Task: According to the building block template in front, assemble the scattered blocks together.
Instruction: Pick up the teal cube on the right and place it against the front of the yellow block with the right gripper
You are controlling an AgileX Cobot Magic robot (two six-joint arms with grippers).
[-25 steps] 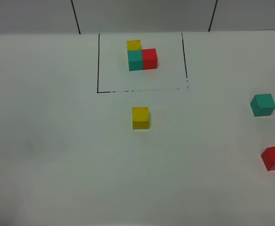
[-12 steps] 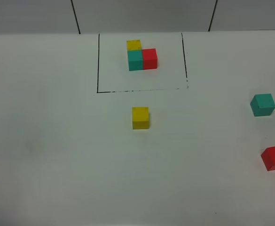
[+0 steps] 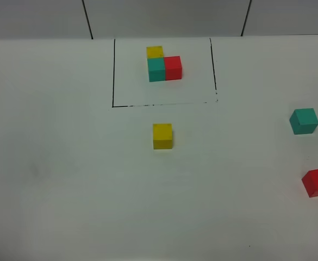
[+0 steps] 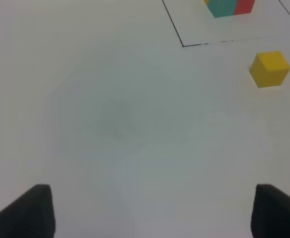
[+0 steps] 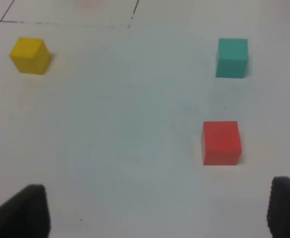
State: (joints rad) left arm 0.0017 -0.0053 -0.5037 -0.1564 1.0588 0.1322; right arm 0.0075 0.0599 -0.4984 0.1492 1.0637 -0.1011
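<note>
Status: nothing assembled yet.

Template is the L-shaped cluster of three small matte cubes (image 3: 163,66) inside the thin black-line rectangle (image 3: 113,70), at the far middle of the white worktop (image 3: 66,179). Yellow sits at the back, teal-green touches it in front, and red touches the teal one's right side.

Loose cubes, none touching:
- small yellow matte cube (image 3: 162,136): just outside the frame's near line, about mid-worktop.
- small teal-green matte cube (image 3: 304,120): far right side, well apart from the yellow.
- small red matte cube (image 3: 317,182): at the right edge of the high view, near the teal one on its near side, with a clear gap.

Left fingers (image 4: 26,213): spread wide and empty over bare worktop, with the yellow cube ahead and off to one side. Right fingers (image 5: 23,213): spread wide and empty, with the red cube nearest and the teal one beyond it. Neither arm shows in the high view.

Remaining, my read: everything. All three cubes need bringing together into the L, in the template's colour order. Yellow looks like a left-arm job, teal and red a right-arm one. No joins made so far.
</note>
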